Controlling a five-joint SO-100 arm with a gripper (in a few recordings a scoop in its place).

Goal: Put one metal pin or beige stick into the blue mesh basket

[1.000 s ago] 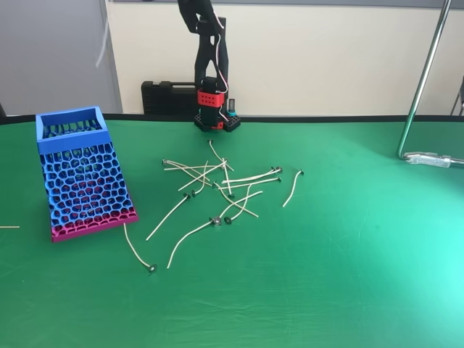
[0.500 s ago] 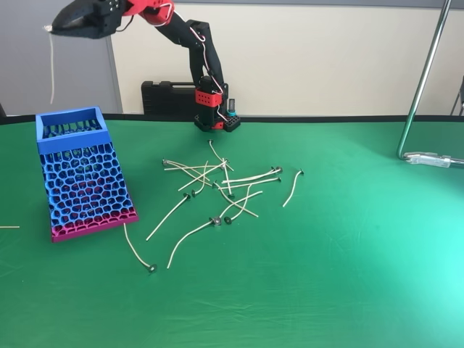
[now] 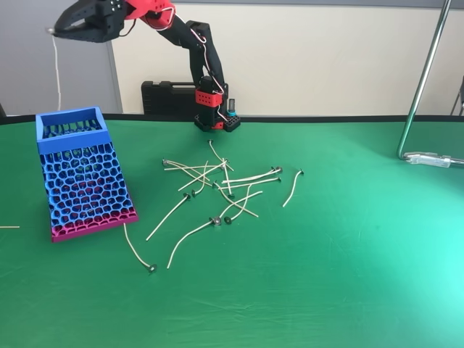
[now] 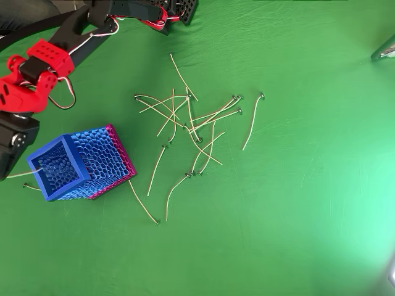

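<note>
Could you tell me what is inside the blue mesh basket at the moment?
The blue mesh basket looks empty through its opening; its mesh walls hide the bottom. The gripper hangs a beige stick above it.

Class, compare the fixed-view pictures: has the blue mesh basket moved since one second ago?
No. The blue mesh basket stands at the same spot, its pink base as near the loose beige stick beside it as before.

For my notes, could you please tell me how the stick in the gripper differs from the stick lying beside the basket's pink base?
The held stick hangs straight from the gripper above the blue mesh basket; the floor stick lies curved on the green table. Both are thin and beige.
</note>
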